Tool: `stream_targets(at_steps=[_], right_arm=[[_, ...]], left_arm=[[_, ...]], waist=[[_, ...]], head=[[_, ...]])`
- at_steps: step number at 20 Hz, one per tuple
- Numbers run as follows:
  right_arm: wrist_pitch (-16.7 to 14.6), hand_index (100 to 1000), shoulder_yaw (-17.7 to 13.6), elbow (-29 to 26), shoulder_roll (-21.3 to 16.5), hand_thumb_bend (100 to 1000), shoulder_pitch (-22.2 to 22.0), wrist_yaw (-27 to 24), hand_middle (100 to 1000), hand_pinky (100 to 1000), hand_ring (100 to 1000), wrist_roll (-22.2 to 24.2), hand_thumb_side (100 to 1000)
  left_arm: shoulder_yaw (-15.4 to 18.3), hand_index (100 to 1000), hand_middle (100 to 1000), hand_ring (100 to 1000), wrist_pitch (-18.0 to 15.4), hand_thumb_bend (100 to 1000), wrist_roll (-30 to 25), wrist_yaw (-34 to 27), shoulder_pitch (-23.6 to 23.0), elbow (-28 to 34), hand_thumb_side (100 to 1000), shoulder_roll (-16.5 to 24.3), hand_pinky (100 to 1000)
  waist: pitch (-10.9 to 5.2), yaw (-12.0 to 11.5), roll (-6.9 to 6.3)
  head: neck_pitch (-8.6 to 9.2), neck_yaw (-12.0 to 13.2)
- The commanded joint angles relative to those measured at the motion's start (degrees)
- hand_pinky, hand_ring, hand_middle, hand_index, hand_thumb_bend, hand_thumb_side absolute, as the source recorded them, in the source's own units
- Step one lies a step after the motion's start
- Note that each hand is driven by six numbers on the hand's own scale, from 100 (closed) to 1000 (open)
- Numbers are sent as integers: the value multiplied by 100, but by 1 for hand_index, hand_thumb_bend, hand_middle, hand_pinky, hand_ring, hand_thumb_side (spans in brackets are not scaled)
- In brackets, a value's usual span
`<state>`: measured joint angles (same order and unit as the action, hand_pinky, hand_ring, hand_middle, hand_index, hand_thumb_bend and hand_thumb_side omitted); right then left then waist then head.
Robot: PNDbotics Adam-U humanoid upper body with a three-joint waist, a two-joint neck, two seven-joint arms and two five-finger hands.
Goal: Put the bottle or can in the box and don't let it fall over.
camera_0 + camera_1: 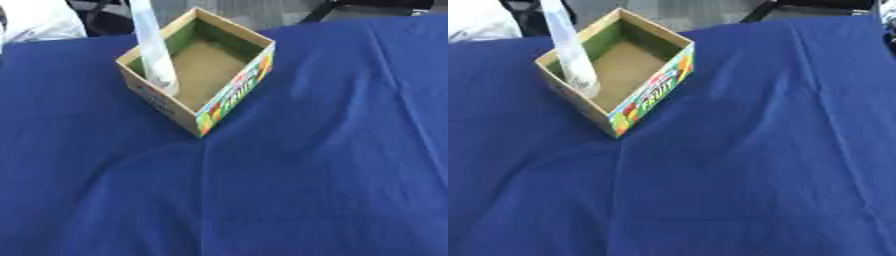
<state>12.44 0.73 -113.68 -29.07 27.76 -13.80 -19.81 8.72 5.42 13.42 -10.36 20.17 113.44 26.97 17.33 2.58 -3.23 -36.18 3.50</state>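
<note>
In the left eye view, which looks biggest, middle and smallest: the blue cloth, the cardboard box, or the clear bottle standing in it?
1. The blue cloth, which fills most of the view.
2. The cardboard box.
3. The clear bottle, slimmer than the box, though its top runs out of view.

A creased blue tablecloth (306, 175) fills the frame; white fabric (39, 20) shows at upper left.
</note>
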Motion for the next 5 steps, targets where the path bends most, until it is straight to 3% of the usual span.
stream_targets(at_steps=[1,5], right_arm=[[-3,961,-69,-91,-173,100,34,23,1000,1000,947,-54,470],[-5,961,-69,-91,-178,100,18,8,1000,1000,947,-83,470]], left_arm=[[155,919,1000,1000,-155,100,176,-255,32,115,631,30,1000],[199,914,1000,1000,-262,100,230,-350,45,115,631,11,1000]], waist=[[-166,-22,35],[-163,-37,49]], head=[[-1,31],[-45,80]])
